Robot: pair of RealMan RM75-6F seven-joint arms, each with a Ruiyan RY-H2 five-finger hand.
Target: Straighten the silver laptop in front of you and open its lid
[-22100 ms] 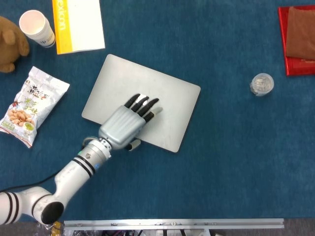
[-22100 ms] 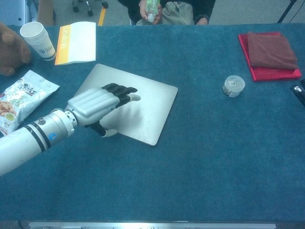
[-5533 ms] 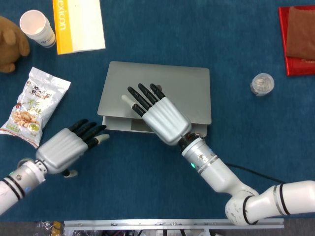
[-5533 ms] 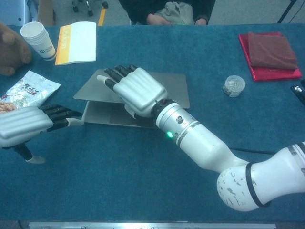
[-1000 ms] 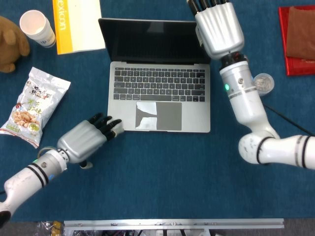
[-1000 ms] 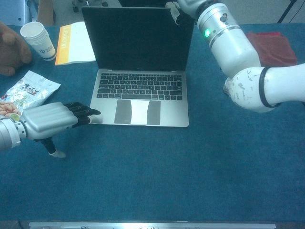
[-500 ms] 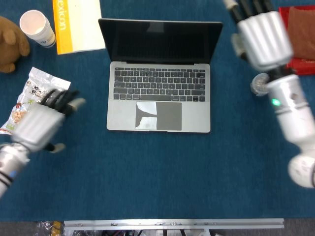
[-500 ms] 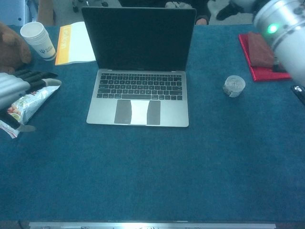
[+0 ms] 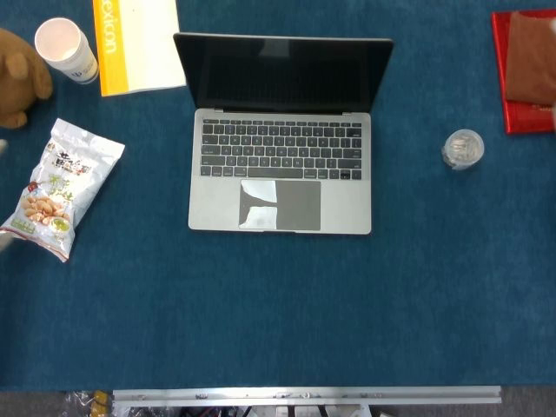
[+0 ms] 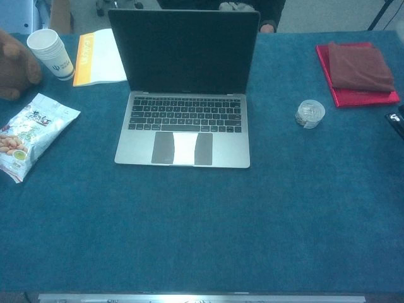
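The silver laptop [image 9: 280, 181] [image 10: 183, 129] sits square to the table's front edge in the middle of the blue cloth. Its lid stands upright and open, with the dark screen [image 10: 183, 50] facing me and the keyboard and trackpad exposed. Neither hand shows in the head view or the chest view, and nothing touches the laptop.
Left of the laptop lie a snack bag [image 9: 59, 187] [image 10: 28, 132], a paper cup [image 9: 65, 49] [image 10: 52, 53], a yellow-edged booklet [image 9: 139, 43] [image 10: 101, 57] and a brown plush toy [image 9: 17, 78]. On the right are a small clear container [image 9: 462, 148] [image 10: 309, 113] and a red tray holding a brown cloth [image 9: 526, 69] [image 10: 356, 72].
Both hands have withdrawn from view: the left one went off to the left past the snack bag, the right one off to the right. The laptop has been straightened and opened.
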